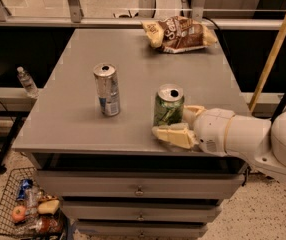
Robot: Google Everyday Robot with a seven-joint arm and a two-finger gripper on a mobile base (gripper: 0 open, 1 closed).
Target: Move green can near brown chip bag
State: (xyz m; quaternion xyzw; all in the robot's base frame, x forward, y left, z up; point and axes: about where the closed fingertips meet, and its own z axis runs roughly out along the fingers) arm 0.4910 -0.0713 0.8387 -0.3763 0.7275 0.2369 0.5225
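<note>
Near the front right edge of the surface (68, 109), the green can (169, 104) stands upright between the closing fingers of the claw (173, 121). It has pale streaks and a silver top.

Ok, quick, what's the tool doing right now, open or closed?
The tool: closing on the green can, one finger in front of it and one behind; no firm grip visible.
</note>
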